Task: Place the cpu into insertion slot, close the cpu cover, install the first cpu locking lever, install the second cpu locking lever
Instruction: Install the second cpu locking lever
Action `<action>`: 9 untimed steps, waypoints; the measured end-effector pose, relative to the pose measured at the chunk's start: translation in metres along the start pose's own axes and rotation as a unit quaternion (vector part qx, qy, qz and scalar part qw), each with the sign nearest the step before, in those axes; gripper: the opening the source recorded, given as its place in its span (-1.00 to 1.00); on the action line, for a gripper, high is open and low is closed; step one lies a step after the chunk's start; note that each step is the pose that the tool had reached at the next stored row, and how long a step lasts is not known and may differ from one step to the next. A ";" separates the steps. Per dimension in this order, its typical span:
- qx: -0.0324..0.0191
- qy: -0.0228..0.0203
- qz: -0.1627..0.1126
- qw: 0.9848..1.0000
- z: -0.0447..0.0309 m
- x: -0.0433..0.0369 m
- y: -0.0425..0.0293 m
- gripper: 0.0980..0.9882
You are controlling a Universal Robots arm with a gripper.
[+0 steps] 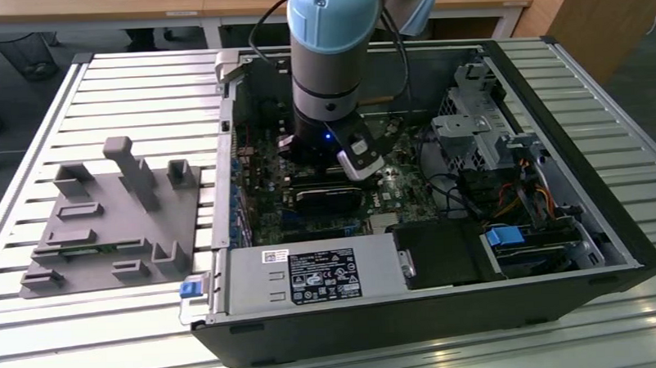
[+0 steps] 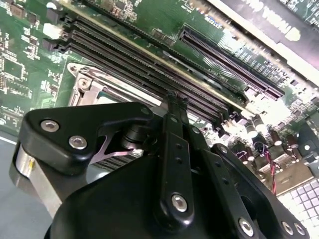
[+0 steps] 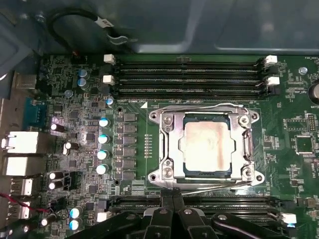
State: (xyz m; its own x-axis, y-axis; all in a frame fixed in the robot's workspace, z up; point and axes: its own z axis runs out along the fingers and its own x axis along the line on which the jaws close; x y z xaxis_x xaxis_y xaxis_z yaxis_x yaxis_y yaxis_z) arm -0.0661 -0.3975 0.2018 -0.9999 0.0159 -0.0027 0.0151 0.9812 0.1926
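Note:
In the first wrist view the cpu, a pale beige square, lies in the insertion slot, whose dark edge peeks out along the chip. The silver cpu cover is folded down flat around it. One thin wire lever runs along the cover's side by the memory slots. A second lever runs along the opposite side. My gripper is shut with nothing between its fingers, its tips right at that second lever. The second wrist view shows the shut gripper over a corner of the socket.
The arm reaches down into an open computer case. Long black memory slots flank the socket. Blue capacitors stand beside it. A power supply sits at the case's front, and a grey fixture lies at the exterior view's left.

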 end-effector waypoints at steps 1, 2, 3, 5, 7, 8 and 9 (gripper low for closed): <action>-0.003 0.000 0.000 1.000 0.0002 0.0003 -0.0012 -0.96; -0.007 0.000 0.000 1.000 0.0004 0.0006 -0.0024 -0.96; -0.012 0.000 0.000 1.000 0.0005 0.0012 -0.0037 -0.96; -0.019 0.000 0.000 1.000 0.0010 0.0025 -0.0064 -0.96; -0.023 0.000 0.000 1.000 0.0022 0.0033 -0.0079 -0.96; -0.027 0.000 0.000 1.000 0.0027 0.0038 -0.0081 -0.96; -0.030 0.001 0.000 1.000 0.0031 0.0042 -0.0083 -0.96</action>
State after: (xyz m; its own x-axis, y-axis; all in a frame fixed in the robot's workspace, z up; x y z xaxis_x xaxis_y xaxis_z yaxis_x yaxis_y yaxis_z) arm -0.0704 -0.4049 0.1971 -0.9999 0.0160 -0.0016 0.0151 0.9678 0.2512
